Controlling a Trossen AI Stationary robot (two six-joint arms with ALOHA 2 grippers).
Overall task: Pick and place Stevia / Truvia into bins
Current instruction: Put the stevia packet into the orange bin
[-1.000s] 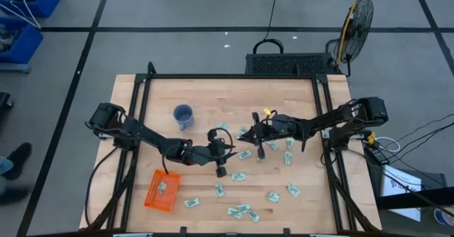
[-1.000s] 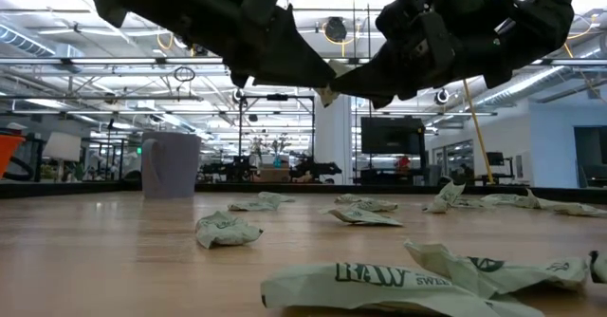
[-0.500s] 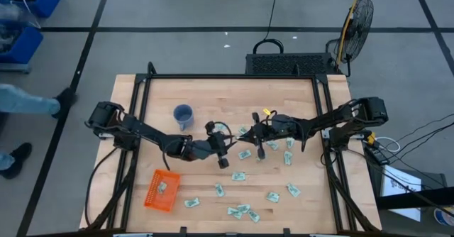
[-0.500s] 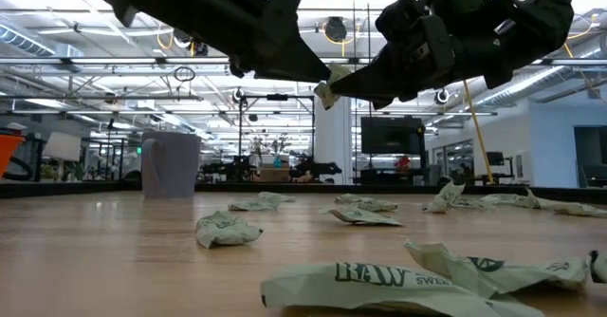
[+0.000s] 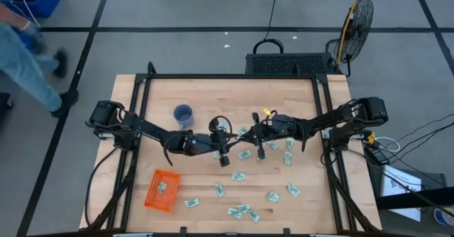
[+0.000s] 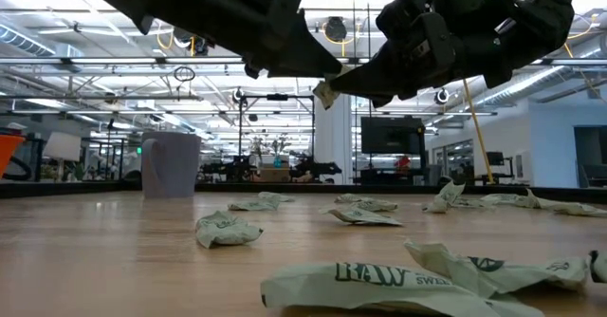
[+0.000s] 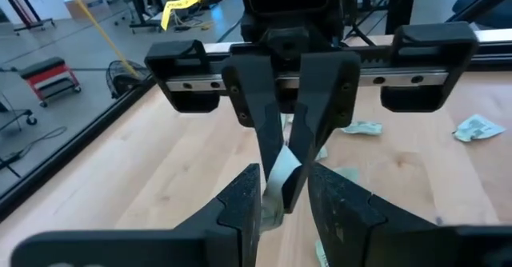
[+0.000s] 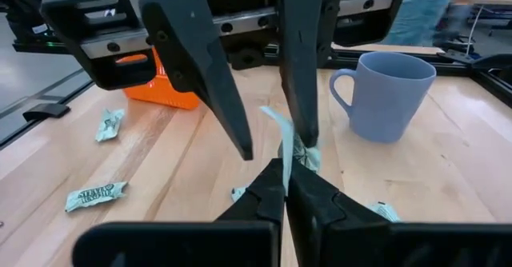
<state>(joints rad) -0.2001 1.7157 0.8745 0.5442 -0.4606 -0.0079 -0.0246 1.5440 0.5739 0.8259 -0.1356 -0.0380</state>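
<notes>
L gripper point(image 5: 225, 146) moved twd R gripper point(image 5: 250, 137), fingers apart | R pinching sachet point(image 8: 286, 145) mid-table

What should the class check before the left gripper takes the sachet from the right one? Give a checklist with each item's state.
1. Right gripper shut on sachet: ok.
2. Sachet held clear of table: ok.
3. Left gripper open, one finger on each side of the sachet: ok.
4. Left gripper closed on sachet: not ok, not yet done.
5. Basket has room: ok, only one sachet lies in it.
</notes>
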